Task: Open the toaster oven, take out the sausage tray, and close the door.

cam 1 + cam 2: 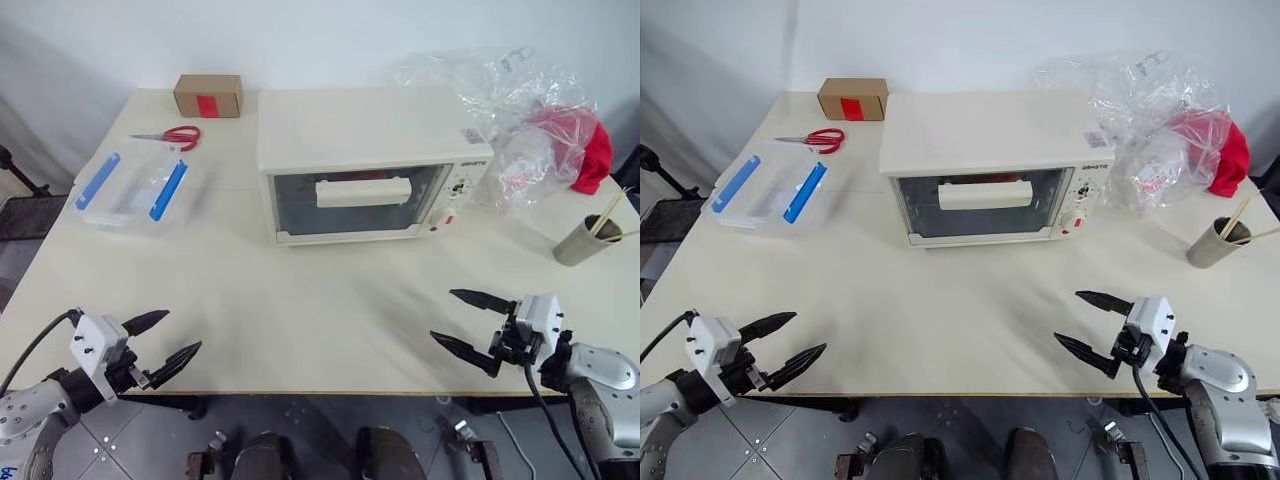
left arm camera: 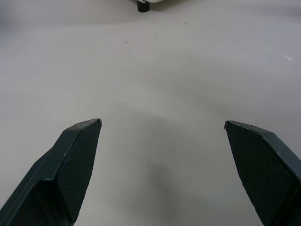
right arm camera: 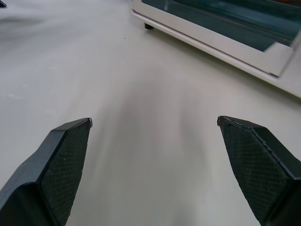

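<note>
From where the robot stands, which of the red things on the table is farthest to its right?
The red cloth beside the crumpled clear plastic, right of the oven. The red-handled scissors and the red-taped cardboard box lie left of the oven.

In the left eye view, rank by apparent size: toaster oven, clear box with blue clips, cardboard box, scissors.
1. toaster oven
2. clear box with blue clips
3. cardboard box and scissors: look alike in extent, so no ranking between them.

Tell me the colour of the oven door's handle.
Cream, matching the oven body; the handle shows best in the left eye view.
</note>
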Robot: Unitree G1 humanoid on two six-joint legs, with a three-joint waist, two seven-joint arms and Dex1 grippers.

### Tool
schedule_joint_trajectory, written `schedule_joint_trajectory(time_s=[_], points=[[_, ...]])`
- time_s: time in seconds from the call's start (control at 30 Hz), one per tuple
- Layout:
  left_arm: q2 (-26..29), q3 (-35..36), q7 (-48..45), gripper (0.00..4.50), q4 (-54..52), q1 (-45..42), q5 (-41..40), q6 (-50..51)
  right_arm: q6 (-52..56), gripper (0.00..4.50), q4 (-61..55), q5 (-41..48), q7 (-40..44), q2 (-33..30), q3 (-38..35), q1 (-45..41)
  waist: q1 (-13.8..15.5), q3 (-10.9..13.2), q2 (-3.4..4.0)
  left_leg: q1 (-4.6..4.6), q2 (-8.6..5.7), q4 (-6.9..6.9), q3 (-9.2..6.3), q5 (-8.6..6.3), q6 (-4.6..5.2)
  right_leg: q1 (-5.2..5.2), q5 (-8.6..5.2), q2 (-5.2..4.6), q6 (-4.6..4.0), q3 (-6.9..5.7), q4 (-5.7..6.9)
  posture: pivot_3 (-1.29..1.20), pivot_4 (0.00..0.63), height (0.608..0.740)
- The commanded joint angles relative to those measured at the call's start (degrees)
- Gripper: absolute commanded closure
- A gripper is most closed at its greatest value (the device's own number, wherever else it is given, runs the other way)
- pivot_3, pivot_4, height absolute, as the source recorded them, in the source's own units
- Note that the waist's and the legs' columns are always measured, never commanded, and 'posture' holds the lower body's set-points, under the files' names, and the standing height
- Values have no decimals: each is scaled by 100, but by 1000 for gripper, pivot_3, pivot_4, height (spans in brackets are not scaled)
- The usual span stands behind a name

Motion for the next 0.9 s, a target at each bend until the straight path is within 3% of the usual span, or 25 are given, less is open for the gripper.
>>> schedule_joint_trajectory(time_s=[0.03,0.13,0.23,0.47,0.63,0.9], points=[[-132,274,-90,35,-313,-21,-682,82,290,0,-293,164,-144,37,71,-325,-5,0,0,0,0,0,0,0,0,0,0,0,-1,0,0,0,150,740],[-344,694,112,35,-509,-53,-1617,566,1209,0,-565,566,-764,190,124,-969,-20,0,-1,-3,23,3,-4,0,0,0,0,-4,-1,1,4,0,150,740],[-134,675,-365,35,-429,45,-1879,811,1878,0,-690,769,-1245,369,214,-1690,-68,1,2,-2,14,6,-6,1,-1,-2,-1,-2,-1,0,9,0,150,740],[-126,680,-84,35,-461,-572,-2264,1075,2210,0,-71,360,-1619,568,522,-2955,-87,0,1,-10,-2,3,-9,0,-1,-3,-1,-3,-2,-2,8,0,150,740],[-91,535,-78,35,-588,-647,-2210,1229,2016,0,152,325,-1338,713,620,-3181,-93,0,1,-13,-5,0,-8,-1,0,-6,0,-2,-1,-4,7,0,150,740],[-84,491,32,35,-525,-773,-2237,1389,1365,0,-233,434,-194,531,524,-2751,-92,1,2,-13,-2,-1,-5,-1,0,-7,0,3,-1,-3,4,0,150,740]])
